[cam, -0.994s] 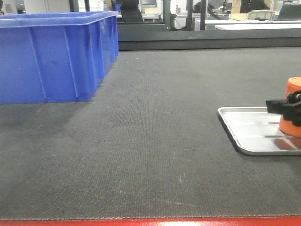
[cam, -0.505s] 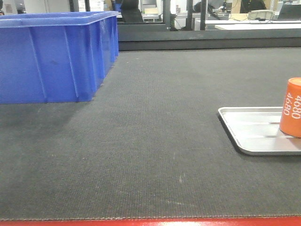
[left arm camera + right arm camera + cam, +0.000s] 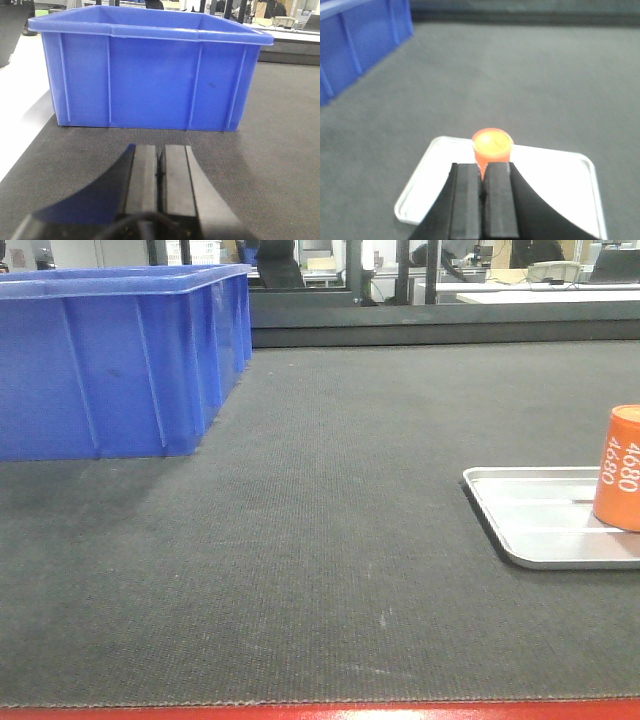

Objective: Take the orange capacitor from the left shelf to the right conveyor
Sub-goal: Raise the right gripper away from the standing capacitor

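Front view: the small upright orange capacitor [image 3: 622, 468] printed "4680" stands at the right edge of the frame in a shallow silver metal tray [image 3: 530, 520], which lies on the dark grey woven conveyor belt [image 3: 320, 560]. A large blue plastic bin [image 3: 120, 360] fills the upper left.

Left wrist view: the left gripper [image 3: 161, 170] points level toward the bin [image 3: 150, 75], jaws pressed together, holding nothing.

Right wrist view: the right gripper [image 3: 483, 200] tilts down above the tray [image 3: 555, 175], jaws closed on nothing, the capacitor [image 3: 492, 145] just beyond its tips.
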`<state>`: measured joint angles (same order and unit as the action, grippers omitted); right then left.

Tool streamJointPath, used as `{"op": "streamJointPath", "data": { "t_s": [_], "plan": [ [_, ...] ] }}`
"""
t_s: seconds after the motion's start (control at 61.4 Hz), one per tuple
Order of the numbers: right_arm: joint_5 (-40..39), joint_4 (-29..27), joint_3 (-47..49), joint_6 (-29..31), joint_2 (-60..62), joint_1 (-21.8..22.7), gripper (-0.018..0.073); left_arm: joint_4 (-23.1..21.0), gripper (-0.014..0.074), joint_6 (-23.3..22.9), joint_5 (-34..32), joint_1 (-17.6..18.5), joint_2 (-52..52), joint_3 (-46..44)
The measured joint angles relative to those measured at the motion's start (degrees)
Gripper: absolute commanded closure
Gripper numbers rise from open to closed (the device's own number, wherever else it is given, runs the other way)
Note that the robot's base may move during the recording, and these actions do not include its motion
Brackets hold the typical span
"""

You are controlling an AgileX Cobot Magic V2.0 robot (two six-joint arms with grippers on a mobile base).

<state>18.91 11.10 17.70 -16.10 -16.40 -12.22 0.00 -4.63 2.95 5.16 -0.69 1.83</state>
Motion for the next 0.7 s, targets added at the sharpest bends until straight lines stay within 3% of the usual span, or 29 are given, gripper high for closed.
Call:
{"op": "streamJointPath", "data": {
  "t_s": [0.603,0.701],
  "plan": [
    [2.9,-0.3,1.3,-0.1,0.8,0.0,0.05,0.0,0.0701,0.0,0.0,0.0,0.0,0.0],
    [2.9,-1.0,0.6,0.9,1.7,1.7,0.05,0.0,0.0701,0.0,0.0,0.0,0.0,0.0]
  ]
}}
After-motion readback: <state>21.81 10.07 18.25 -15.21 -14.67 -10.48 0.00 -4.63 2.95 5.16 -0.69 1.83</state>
